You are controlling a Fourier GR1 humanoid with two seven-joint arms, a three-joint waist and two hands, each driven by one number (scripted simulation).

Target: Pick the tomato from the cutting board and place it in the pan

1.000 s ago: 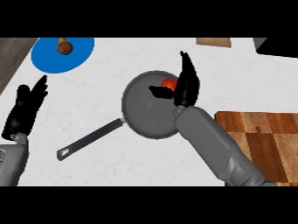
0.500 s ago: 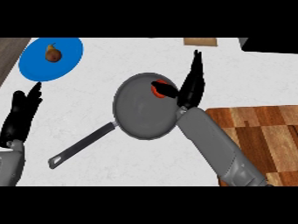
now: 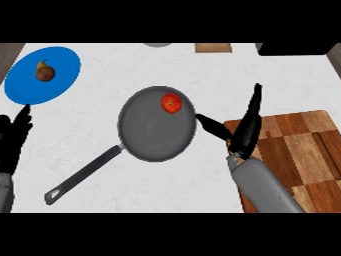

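tomato (image 3: 171, 102) is sitting uncovered near the pan's (image 3: 154, 135) far rim, while the right hand (image 3: 241, 131), spread wide, is partly hiding the cutting board's (image 3: 306, 150) left edge and the left hand (image 3: 5, 145) is resting open.

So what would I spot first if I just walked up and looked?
Probably the red tomato, lying inside the grey pan in the middle of the white counter. Next, the bright blue plate at the far left with a small brown fruit on it. The right hand sits open beside the pan, over the wooden cutting board.
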